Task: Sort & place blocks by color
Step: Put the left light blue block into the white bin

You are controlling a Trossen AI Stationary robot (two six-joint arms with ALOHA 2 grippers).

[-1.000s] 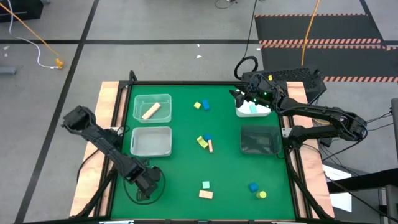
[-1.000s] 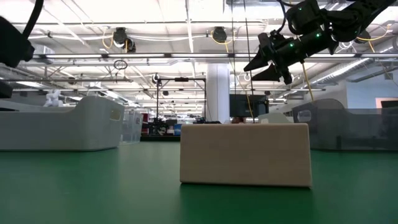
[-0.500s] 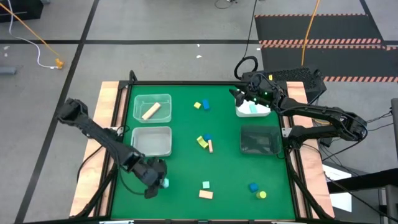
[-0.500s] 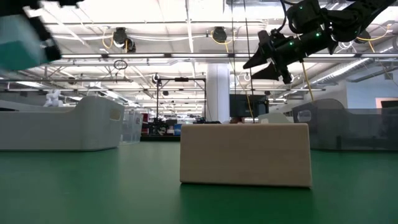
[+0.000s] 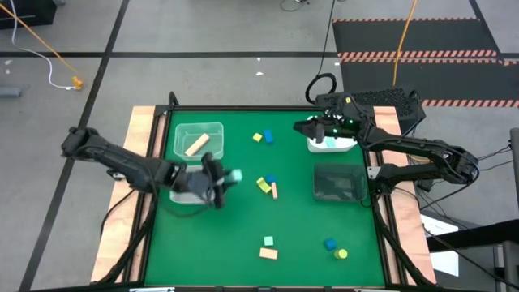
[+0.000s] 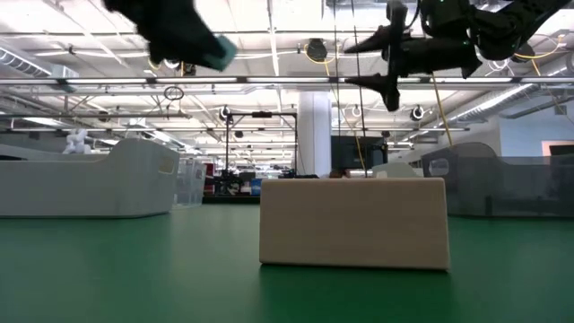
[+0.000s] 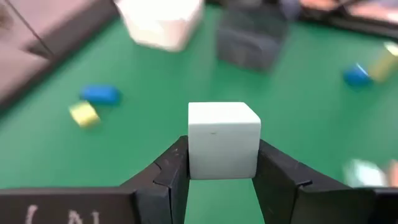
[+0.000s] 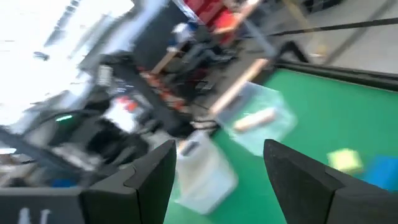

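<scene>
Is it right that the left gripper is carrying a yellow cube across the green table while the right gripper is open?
Not quite. The cube in the left gripper is mint green, not yellow, as the left wrist view shows. The rest holds: it is above the green table, and the right gripper is open.

You had no readable text, label, brand, number or sign in any view. Pale marks showed on left gripper (image 7: 222, 180) body below fingers holding mint block (image 7: 223, 140), too blurred and cropped to read.
</scene>
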